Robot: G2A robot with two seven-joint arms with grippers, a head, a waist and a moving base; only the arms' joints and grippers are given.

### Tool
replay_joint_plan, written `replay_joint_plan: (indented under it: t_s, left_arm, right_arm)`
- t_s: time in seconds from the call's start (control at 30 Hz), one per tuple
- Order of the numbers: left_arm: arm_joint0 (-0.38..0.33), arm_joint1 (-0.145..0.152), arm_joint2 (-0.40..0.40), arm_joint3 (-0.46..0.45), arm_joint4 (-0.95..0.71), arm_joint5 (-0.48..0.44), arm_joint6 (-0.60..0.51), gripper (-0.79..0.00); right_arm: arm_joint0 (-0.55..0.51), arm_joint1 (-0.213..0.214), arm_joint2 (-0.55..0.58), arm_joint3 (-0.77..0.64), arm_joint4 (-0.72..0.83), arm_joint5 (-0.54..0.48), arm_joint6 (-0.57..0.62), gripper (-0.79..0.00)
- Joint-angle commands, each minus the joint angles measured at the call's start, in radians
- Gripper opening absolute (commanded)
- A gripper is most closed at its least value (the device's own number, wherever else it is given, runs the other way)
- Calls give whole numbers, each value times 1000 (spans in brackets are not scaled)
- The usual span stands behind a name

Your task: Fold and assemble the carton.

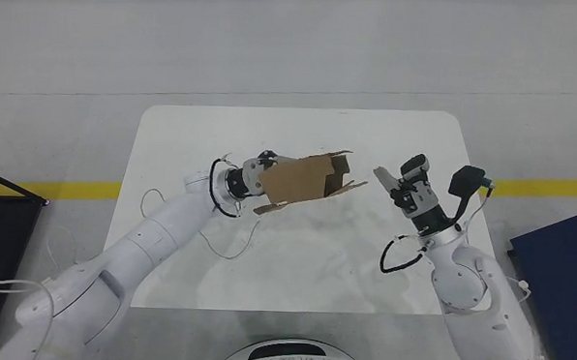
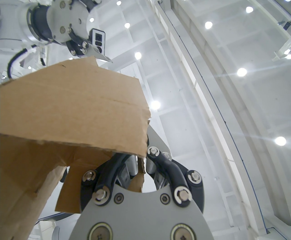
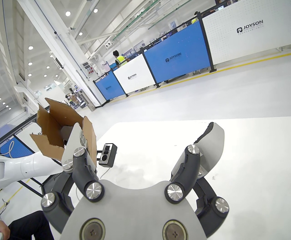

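One brown carton [image 1: 303, 178] in left jaws, right jaws apart

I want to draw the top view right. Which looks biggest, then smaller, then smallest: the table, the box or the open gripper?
1. table
2. box
3. right gripper, the open one
The box is held up nearer the camera, so it may look bigger than it is.
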Motion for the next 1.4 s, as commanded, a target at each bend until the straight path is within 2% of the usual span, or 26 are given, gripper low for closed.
replay_joint_plan:
  t_s: [0.0,0.27,0.43,0.63,1.03,1.37]
  left_arm:
    - [-2,-5,-4,16,28,-12,-4,-785]
    - [-3,-29,-33,49,73,-54,12,-785]
    - [-11,-43,-58,65,106,-119,40,-785]
    - [-19,-54,-87,60,145,-150,41,-785]
    - [-2,-73,-127,56,191,-148,18,-785]
    - [5,-102,-148,56,181,-126,3,-785]
  right_arm:
    - [1,-1,-11,-3,-15,-1,5,0]
    - [8,-7,-84,-15,-141,49,30,0]
    - [0,-11,-120,-36,-186,86,26,0]
    - [13,-19,-164,-55,-240,174,33,0]
    - [57,-33,-220,-103,-260,307,72,0]
    - [107,-51,-296,-115,-295,418,83,0]
